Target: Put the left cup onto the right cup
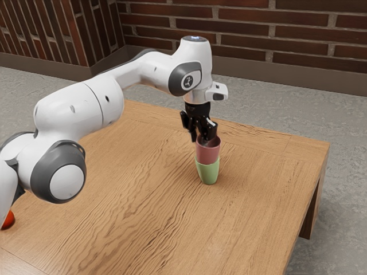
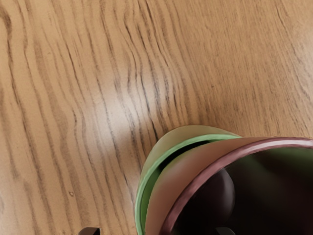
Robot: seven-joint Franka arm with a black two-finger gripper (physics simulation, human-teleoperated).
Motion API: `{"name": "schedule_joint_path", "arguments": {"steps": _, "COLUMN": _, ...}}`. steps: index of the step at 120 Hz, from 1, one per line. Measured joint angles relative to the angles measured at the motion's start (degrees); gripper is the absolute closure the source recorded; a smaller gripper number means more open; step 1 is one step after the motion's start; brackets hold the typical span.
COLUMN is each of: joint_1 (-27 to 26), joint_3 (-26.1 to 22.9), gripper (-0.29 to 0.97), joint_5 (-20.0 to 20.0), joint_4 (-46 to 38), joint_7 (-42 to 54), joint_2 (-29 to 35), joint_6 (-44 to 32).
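A pink cup [image 1: 207, 152] stands nested in a green cup [image 1: 208, 172] near the middle of the wooden table [image 1: 143, 217]. The two are upright and stacked, with the pink one's upper half above the green rim. My gripper [image 1: 203, 136] hangs straight down over the pink cup's rim, one finger inside the cup and one outside on the arm's side. The fingers stand apart, with the pink wall loose between them. In the wrist view the pink cup [image 2: 195, 171] sits inside the green cup [image 2: 161, 152] just under my hand.
The table's far edge and its corner on the exterior view's right [image 1: 321, 149] lie beyond the cups. A small orange-red object [image 1: 7, 220] shows behind the arm's base at the exterior view's left edge. A brick wall runs behind.
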State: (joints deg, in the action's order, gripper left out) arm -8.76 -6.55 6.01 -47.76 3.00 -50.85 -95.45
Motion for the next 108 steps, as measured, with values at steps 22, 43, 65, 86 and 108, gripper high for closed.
{"name": "schedule_joint_path", "arguments": {"steps": 22, "joint_1": -0.1, "joint_3": 0.0, "gripper": 0.15, "joint_5": -0.1, "joint_4": -0.2, "joint_7": 0.2, "joint_2": 0.1, "joint_6": -0.3}}
{"name": "schedule_joint_path", "arguments": {"steps": 43, "joint_1": -0.3, "joint_3": -0.1, "gripper": 0.07, "joint_5": -0.1, "joint_4": -4.3, "joint_7": 0.2, "joint_2": 5.3, "joint_6": -0.3}}
{"name": "schedule_joint_path", "arguments": {"steps": 65, "joint_1": -0.4, "joint_3": -0.4, "gripper": 0.03, "joint_5": 0.0, "joint_4": -17.4, "joint_7": 0.2, "joint_2": 19.6, "joint_6": -0.3}}
{"name": "schedule_joint_path", "arguments": {"steps": 86, "joint_1": 0.9, "joint_3": 0.1, "gripper": 0.01, "joint_5": -0.4, "joint_4": -35.3, "joint_7": 0.1, "joint_2": 36.2, "joint_6": -0.3}}
{"name": "schedule_joint_path", "arguments": {"steps": 108, "joint_1": 2.1, "joint_3": 1.1, "gripper": 0.01, "joint_5": -0.5, "joint_4": -46.5, "joint_7": 0.2, "joint_2": 47.7, "joint_6": -0.2}}
